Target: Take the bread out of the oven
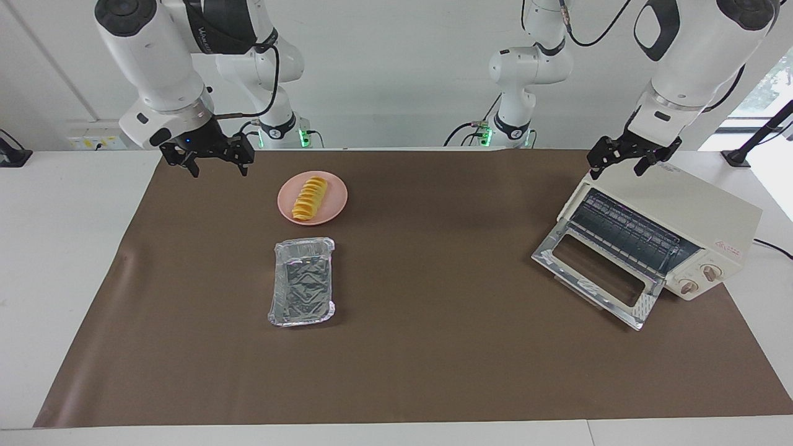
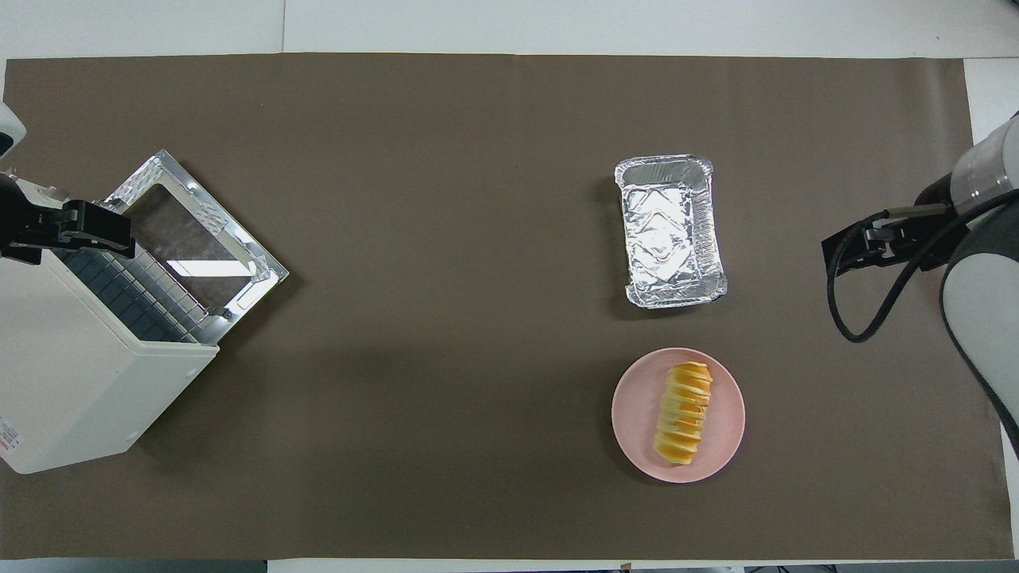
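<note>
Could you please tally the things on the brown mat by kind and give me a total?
Bread: 1
Pink plate: 1
Foil tray: 1
Oven: 1
Total: 4

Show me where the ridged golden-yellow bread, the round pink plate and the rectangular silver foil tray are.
Ridged golden-yellow bread (image 2: 683, 414): overhead view, middle of the loaf.
Round pink plate (image 2: 634, 411): overhead view, bare surface beside the loaf.
Rectangular silver foil tray (image 1: 277, 282): facing view, long side wall.
</note>
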Motion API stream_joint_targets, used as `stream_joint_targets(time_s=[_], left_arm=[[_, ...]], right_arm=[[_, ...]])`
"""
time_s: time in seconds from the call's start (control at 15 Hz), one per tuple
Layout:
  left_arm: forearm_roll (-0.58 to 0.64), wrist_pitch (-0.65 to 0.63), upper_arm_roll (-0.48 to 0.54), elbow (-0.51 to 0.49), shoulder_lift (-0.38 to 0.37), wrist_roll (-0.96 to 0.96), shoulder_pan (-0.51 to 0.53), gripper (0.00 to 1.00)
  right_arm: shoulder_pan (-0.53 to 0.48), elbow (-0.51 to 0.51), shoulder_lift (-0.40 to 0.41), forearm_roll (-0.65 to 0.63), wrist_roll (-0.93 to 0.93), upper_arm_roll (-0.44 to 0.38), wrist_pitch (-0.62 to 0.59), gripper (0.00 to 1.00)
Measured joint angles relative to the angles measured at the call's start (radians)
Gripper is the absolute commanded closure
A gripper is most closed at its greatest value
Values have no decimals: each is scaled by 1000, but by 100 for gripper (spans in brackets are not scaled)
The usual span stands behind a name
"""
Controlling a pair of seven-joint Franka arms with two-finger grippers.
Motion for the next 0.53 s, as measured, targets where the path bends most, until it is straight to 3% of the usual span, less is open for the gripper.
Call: stream_joint_targets(time_s=[0.53], left_arm=[[0, 0, 0, 0, 0, 0, 0, 0]], right_arm=[[-19, 0, 0, 0, 82, -2, 0, 0]])
